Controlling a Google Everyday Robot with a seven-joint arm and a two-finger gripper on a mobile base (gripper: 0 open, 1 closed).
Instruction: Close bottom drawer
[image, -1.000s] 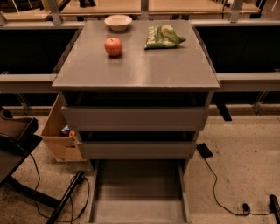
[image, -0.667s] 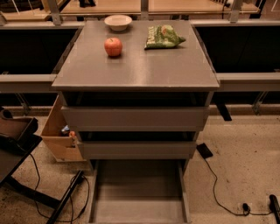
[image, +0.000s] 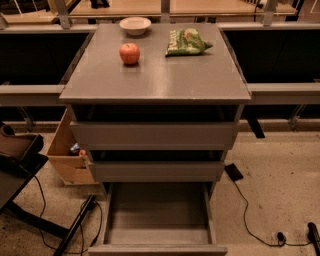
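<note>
In the camera view, the bottom drawer (image: 157, 217) stands pulled far out below the tabletop's (image: 155, 80) near edge, its tray bare. Your end effector is out of view, so its opening cannot be told. Meet the front panel at its middle (a corner push may skew it) and press straight in. The apple (image: 129, 53), bowl (image: 135, 25) and snack bag (image: 186, 42) sit toward the far edge. The cardboard box (image: 67, 160) and floor cable (image: 245, 215) flank the cabinet, beside your approach.
</note>
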